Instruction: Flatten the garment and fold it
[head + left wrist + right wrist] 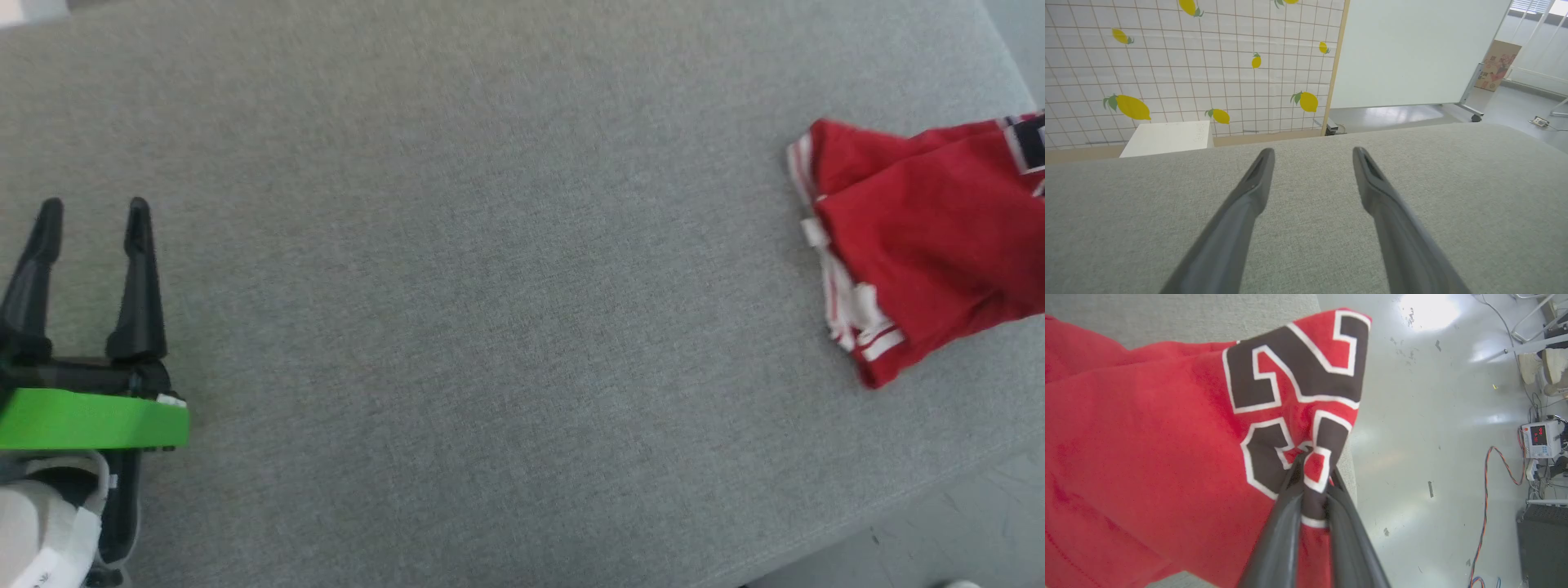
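Garment point(1147, 437) pinched in right gripper point(1312, 467); left gripper point(95, 211) splayed.

I believe I work in a robotics laboratory, not in a home. My grey fabric-covered table point(490, 245) stands on a glossy grey floor point(1412, 437). Behind the far edge of the table there is a printed backdrop point(1188, 73) of tiles and lemons with a wooden frame, which only imitates a kitchen wall. Beside it stands a large whiteboard point(1412, 53) on castors. Past the right edge of the table, loose orange and blue cables point(1485, 490) lie on the floor near a bench instrument point(1541, 437) with red digits. A cardboard box point(1498, 65) stands on the floor farther back.
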